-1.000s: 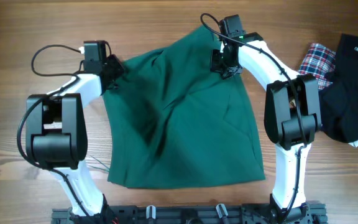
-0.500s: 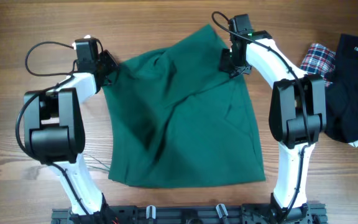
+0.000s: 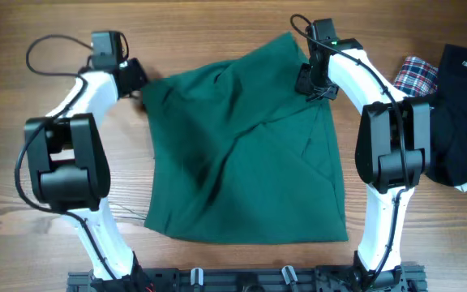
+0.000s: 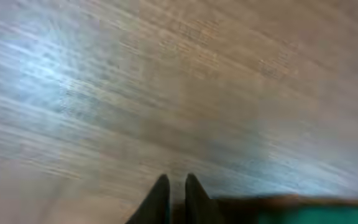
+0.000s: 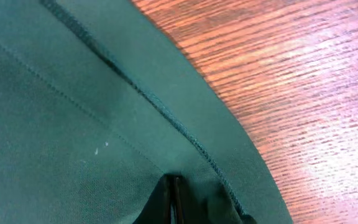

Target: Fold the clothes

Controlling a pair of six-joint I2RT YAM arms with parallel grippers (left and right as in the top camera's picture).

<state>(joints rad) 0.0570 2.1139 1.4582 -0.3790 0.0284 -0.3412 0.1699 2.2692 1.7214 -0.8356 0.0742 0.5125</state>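
Wood-grain desk (image 3: 217, 24) fills the overhead view. A large teal-green garment (image 3: 242, 162) lies spread and creased across its middle, between two white and black robot arms. It is plain, with no print.

At the desk's right edge sits a black garment (image 3: 460, 113). A small pale mark on it is too small to read. A red, white and blue plaid cloth (image 3: 416, 77) lies partly tucked under its left side.

The right gripper (image 3: 310, 81) sits on the green garment's far right corner. Only the right wrist view shows the detail: the jaws (image 5: 171, 183) are pressed together on the green fabric (image 5: 73, 124), near a stitched hem, with bare wood (image 5: 291, 74) beyond.

The left gripper (image 3: 136, 81) is at the garment's far left corner. Its wrist view is blurred: the jaws (image 4: 174, 180) stand close with a thin gap over bare wood (image 4: 166, 81), and a strip of green (image 4: 316, 211) shows low on the right. I cannot tell whether they grip cloth.
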